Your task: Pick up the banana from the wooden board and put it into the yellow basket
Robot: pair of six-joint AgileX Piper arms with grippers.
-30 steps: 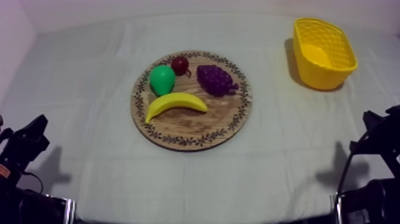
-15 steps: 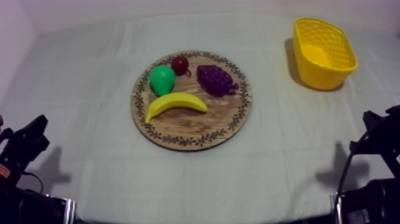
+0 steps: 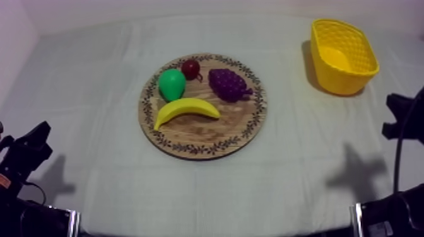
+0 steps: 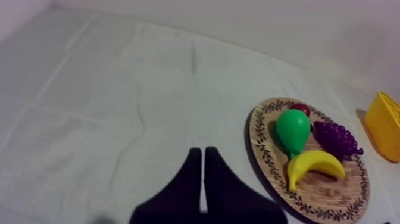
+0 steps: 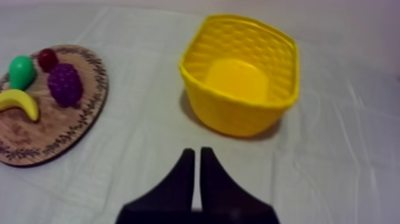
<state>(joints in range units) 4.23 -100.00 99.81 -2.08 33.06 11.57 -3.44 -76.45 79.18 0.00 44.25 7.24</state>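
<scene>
Looking down from the top view, you see the round wooden board (image 3: 202,106) with its leaf-patterned rim, mid-table on the creased grey-white cloth (image 3: 94,94). The banana (image 3: 186,111), smooth and curved, lies on the board's near-left part, just in front of the glossy green pear (image 3: 171,84). The small red fruit (image 3: 190,68) sits beside the pear, and the knobbly purple grapes (image 3: 229,84) lie to their right. The yellow basket (image 3: 344,55), with latticed walls, stands well apart at the far right.

From the left wrist, the pear half hides the red fruit, which the top view shows whole. The right wrist view looks into the basket onto its plain floor.

Your left gripper (image 4: 202,154) has its black fingers pressed together in a narrow wedge, gripping nothing. Your right gripper (image 5: 197,152) is the same, over bare cloth before the basket.

Against half a second ago, the right arm (image 3: 404,120) sits higher at the right edge; fruit, board and basket lie unchanged.
</scene>
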